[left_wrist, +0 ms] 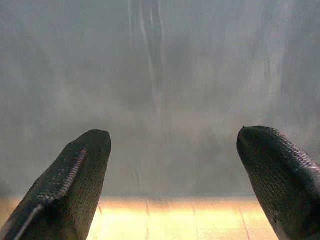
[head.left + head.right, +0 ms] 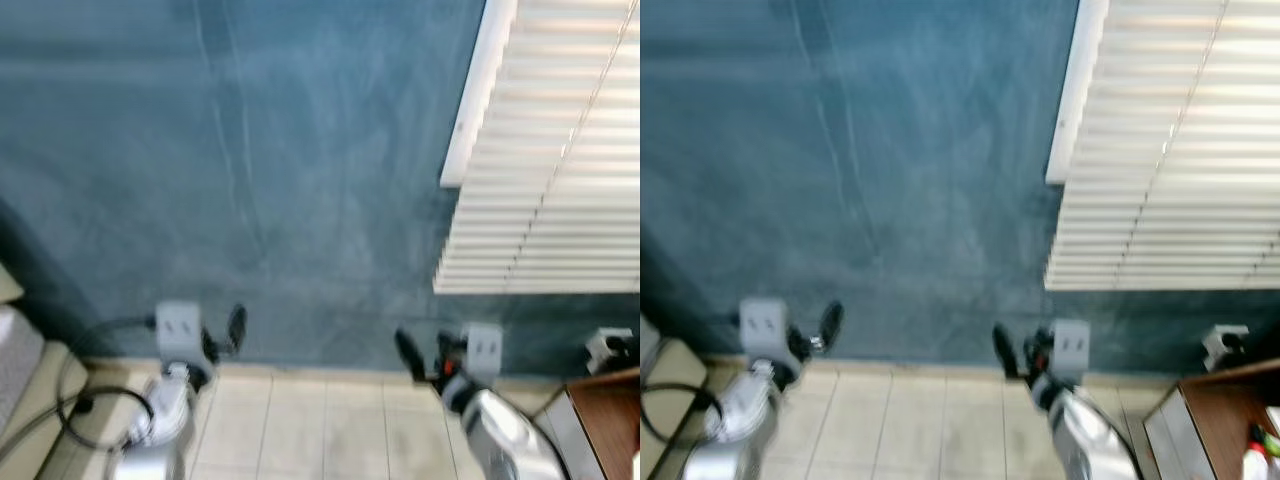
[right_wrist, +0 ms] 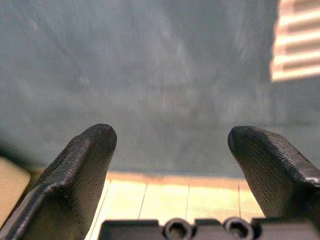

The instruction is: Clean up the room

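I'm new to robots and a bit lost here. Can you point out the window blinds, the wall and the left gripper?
blinds (image 2: 560, 180), left eye view, middle slats.
wall (image 2: 250, 170), left eye view, bare blue surface.
left gripper (image 1: 172, 165), left wrist view, midway between the open fingertips.

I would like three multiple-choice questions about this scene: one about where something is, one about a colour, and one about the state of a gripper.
1. Where are the window blinds?
A. On the robot's left
B. On the robot's right
C. On the floor

2. What colour is the wall?
A. Blue-green
B. Red
C. Yellow

3. How stands the left gripper?
A. Shut on a cloth
B. Shut on nothing
C. Open and empty

Answers:
1. B: the white slats hang at the upper right of the head views.
2. A: the painted wall is a dull blue-green down to the pale tiled floor.
3. C: in the left wrist view its two black fingers stand wide apart with nothing between them; the right gripper is open in the same way.
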Controlling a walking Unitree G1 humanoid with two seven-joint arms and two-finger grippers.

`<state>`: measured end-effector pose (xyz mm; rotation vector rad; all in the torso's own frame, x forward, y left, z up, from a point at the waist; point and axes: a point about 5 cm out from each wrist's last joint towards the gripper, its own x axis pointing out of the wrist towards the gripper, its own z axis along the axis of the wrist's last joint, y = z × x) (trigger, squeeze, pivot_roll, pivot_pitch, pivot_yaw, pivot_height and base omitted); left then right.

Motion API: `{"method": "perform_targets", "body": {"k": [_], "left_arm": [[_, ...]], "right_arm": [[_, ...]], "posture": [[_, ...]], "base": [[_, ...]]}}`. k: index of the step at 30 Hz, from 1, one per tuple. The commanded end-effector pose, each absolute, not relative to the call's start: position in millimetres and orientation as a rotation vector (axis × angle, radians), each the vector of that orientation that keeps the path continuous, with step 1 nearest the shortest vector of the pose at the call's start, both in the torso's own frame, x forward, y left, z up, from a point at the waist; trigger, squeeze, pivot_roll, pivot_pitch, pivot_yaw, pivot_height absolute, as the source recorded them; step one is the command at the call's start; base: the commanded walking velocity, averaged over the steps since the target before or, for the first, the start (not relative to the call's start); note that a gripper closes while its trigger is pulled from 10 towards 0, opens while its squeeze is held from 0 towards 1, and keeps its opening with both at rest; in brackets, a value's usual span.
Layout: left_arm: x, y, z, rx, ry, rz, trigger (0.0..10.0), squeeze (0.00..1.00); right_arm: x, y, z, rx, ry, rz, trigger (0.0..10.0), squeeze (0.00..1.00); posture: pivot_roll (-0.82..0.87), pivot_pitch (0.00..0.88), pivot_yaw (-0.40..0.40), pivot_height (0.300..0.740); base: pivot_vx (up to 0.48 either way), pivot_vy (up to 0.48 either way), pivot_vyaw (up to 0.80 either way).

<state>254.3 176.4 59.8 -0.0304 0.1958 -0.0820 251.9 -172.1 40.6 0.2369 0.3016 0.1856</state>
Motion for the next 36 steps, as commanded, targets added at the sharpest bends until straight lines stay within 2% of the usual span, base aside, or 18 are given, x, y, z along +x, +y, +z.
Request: {"method": "perform_targets", "body": {"k": [1, 6, 9, 15, 16, 17, 18, 22, 23, 24, 33, 36], "left_arm": [[250, 183, 54, -0.038, 0.228, -0.063, 10.0, 0.0], [241, 189, 51, 0.014, 0.23, -0.014, 10.0, 0.0], [246, 190, 49, -0.023, 0.238, 0.016, 10.0, 0.0], [249, 192, 45, 0.03, 0.264, 0.086, 10.0, 0.0], [250, 191, 44, 0.039, 0.273, 0.1, 10.0, 1.0], [250, 191, 43, 0.03, 0.274, 0.102, 10.0, 1.0], [250, 190, 44, 0.034, 0.266, 0.095, 10.0, 1.0], [254, 188, 48, 0.059, 0.248, 0.099, 10.0, 1.0], [255, 188, 50, 0.071, 0.242, 0.095, 10.0, 0.92], [257, 187, 53, 0.095, 0.221, 0.084, 10.0, 0.0], [259, 187, 57, 0.085, 0.192, 0.087, 10.0, 0.0], [257, 187, 56, 0.056, 0.194, 0.086, 10.0, 0.0]], "right_arm": [[259, -167, 50, 0.217, 0.262, 0.22, 10.0, 0.0], [257, -175, 43, 0.228, 0.286, 0.222, 10.0, 0.0], [258, -170, 42, 0.224, 0.286, 0.255, 10.0, 0.0], [260, -169, 41, 0.218, 0.283, 0.281, 10.0, 0.0], [260, -168, 41, 0.215, 0.282, 0.294, 10.0, 0.0], [261, -168, 41, 0.213, 0.28, 0.299, 10.0, 0.0], [261, -169, 42, 0.215, 0.274, 0.3, 10.0, 1.0], [264, -172, 42, 0.188, 0.256, 0.299, 10.0, 1.0], [264, -172, 42, 0.188, 0.254, 0.303, 10.0, 1.0], [264, -172, 42, 0.187, 0.25, 0.309, 10.0, 1.0], [267, -167, 44, 0.173, 0.218, 0.375, 10.0, 1.0], [267, -167, 44, 0.185, 0.22, 0.382, 10.0, 1.0]], "posture": [[-0.02, 0.0, 0.02, 0.732], [-0.01, 0.0, 0.005, 0.732], [0.0, 0.0, -0.003, 0.732], [0.01, 0.0, -0.018, 0.732], [0.01, 0.0, -0.018, 0.732], [0.01, 0.0, -0.018, 0.732], [0.01, 0.0, -0.018, 0.732], [0.01, 0.0, -0.017, 0.732], [0.01, 0.0, -0.017, 0.732], [0.01, 0.0, -0.016, 0.732], [0.03, 0.0, -0.022, 0.732], [0.04, 0.0, -0.025, 0.732]], "base": [[0.0, -0.48, 0.69], [0.0, -0.48, 0.7], [0.0, -0.46, 0.65], [0.0, 0.0, 0.64], [0.0, 0.0, 0.64], [0.0, 0.0, 0.64], [0.0, 0.0, 0.65], [0.0, 0.0, 0.63], [0.0, 0.0, 0.64], [0.0, 0.0, 0.64], [0.0, 0.0, 0.62], [0.0, 0.407, 0.61]]}}
